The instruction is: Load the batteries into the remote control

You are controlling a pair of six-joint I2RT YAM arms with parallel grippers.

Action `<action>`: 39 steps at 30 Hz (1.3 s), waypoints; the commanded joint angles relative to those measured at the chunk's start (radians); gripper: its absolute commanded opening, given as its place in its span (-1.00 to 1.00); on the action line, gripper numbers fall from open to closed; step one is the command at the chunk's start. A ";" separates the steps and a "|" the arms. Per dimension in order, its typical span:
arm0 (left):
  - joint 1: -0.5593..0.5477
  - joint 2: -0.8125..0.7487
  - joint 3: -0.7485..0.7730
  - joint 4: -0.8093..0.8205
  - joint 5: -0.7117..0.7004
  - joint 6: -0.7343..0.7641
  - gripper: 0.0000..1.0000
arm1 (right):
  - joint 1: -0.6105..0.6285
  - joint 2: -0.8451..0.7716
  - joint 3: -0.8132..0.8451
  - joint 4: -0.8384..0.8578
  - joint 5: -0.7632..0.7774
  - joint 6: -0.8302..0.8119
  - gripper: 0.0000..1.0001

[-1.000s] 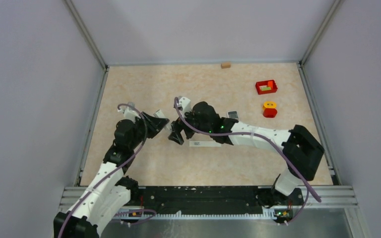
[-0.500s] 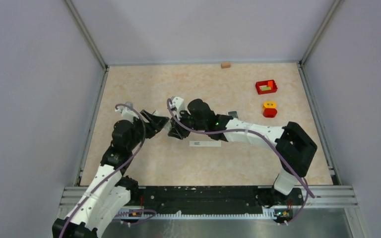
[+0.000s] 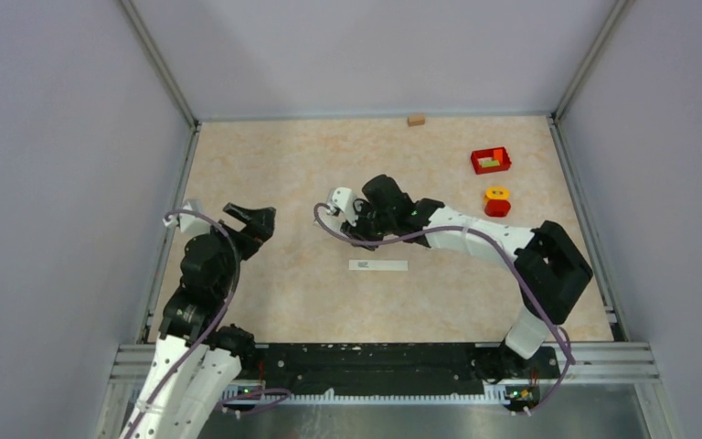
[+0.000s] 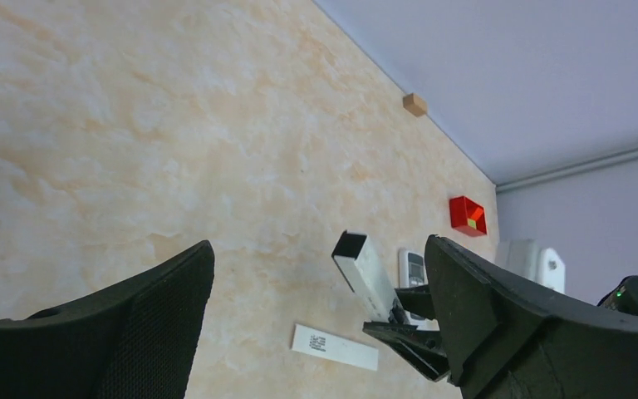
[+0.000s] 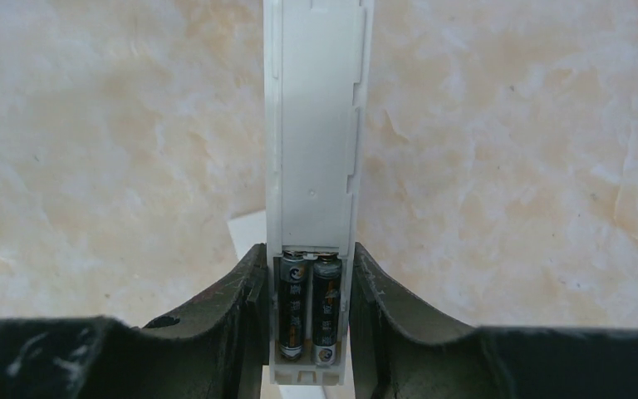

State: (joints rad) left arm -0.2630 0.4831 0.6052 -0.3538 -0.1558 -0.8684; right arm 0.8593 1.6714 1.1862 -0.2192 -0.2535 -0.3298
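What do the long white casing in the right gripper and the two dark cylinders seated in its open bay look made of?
The long white casing: probably moulded plastic, satin finish, with stepped clip notches along its edge. The two dark cylinders: likely metal cells in glossy printed wrap, given silvery end caps and sheen on the labels.

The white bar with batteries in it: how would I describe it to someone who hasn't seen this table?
Over the middle of the beige marbled table, the right arm's black gripper clamps a long white plastic remote. Unlike the flat white labelled strip lying loose nearby, its open compartment shows two dark batteries side by side.
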 commanded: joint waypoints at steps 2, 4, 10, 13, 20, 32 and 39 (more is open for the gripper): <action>0.004 -0.055 0.036 -0.099 -0.120 0.018 0.97 | 0.008 0.087 0.102 -0.218 0.111 -0.239 -0.80; 0.004 -0.066 0.034 -0.112 -0.100 0.028 0.97 | 0.007 0.152 0.160 -0.313 0.131 -0.278 -0.83; 0.004 -0.063 0.011 -0.122 -0.003 0.037 0.97 | 0.006 0.255 0.233 -0.416 0.147 -0.339 -0.88; 0.004 -0.058 0.012 -0.145 -0.006 0.042 0.97 | 0.006 0.292 0.227 -0.408 0.202 -0.360 -0.87; 0.004 -0.064 0.024 -0.174 -0.026 0.067 0.97 | 0.006 0.340 0.244 -0.437 0.245 -0.372 -0.69; 0.004 -0.038 0.002 -0.188 0.064 0.032 0.97 | -0.020 0.211 0.268 -0.467 0.174 -0.148 0.43; 0.004 -0.003 -0.038 -0.199 0.257 0.050 0.98 | -0.079 -0.097 -0.034 -0.216 0.177 0.280 0.45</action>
State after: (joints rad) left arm -0.2630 0.4442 0.5926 -0.5510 -0.0433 -0.8341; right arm 0.8272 1.7817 1.2938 -0.6178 -0.0727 -0.3653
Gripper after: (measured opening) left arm 0.986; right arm 0.722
